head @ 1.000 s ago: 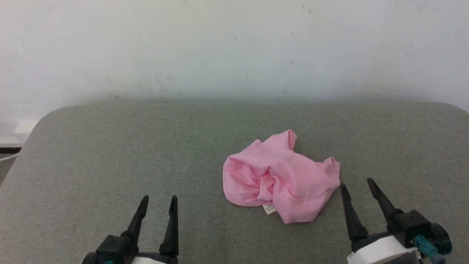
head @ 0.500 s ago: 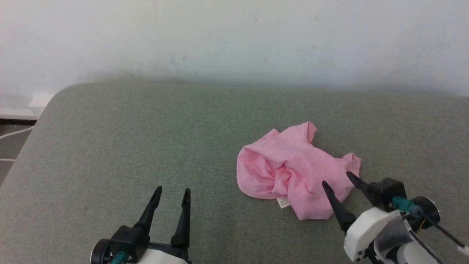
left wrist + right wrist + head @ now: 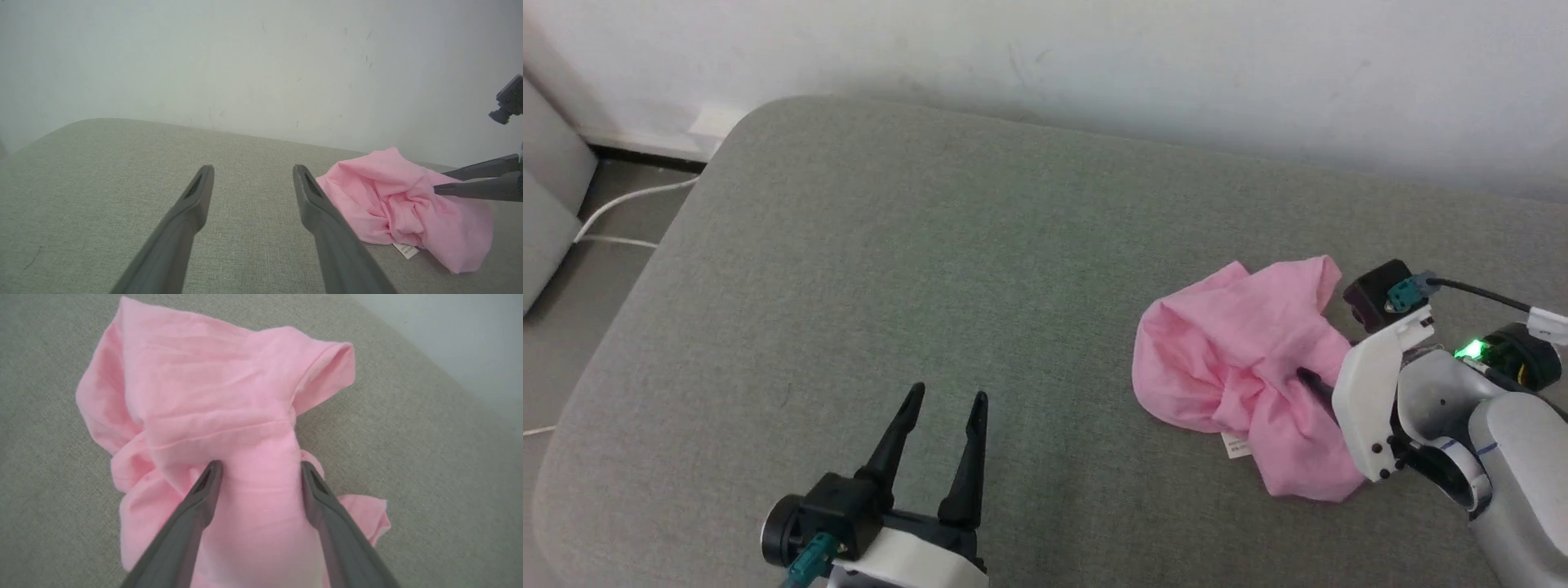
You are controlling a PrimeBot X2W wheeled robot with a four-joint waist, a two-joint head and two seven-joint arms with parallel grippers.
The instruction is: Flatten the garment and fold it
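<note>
The garment (image 3: 1225, 359) is a crumpled heap of light pink cloth at the right of the grey-green padded table (image 3: 890, 269). Its small white label (image 3: 1237, 445) pokes out at the near edge. My right gripper (image 3: 1315, 377) reaches over the heap from the right. In the right wrist view it (image 3: 260, 465) stands open, its fingers straddling a raised ridge of the garment (image 3: 212, 396) and touching the fabric. My left gripper (image 3: 949, 394) is open and holds nothing, well to the left of the heap. The left wrist view shows the left gripper (image 3: 253, 169), the garment (image 3: 392, 200) and the right gripper (image 3: 439, 182).
A pale wall (image 3: 1094, 49) runs behind the table. Past the table's rounded left edge lies floor with a white cable (image 3: 629, 196) and a grey piece of furniture (image 3: 543, 204). Bare padding stretches left of and in front of the heap.
The head camera has turned, shifting the whole picture. My right gripper has moved from beside the garment's near right edge onto the heap, fingers still apart. The left gripper stays open.
</note>
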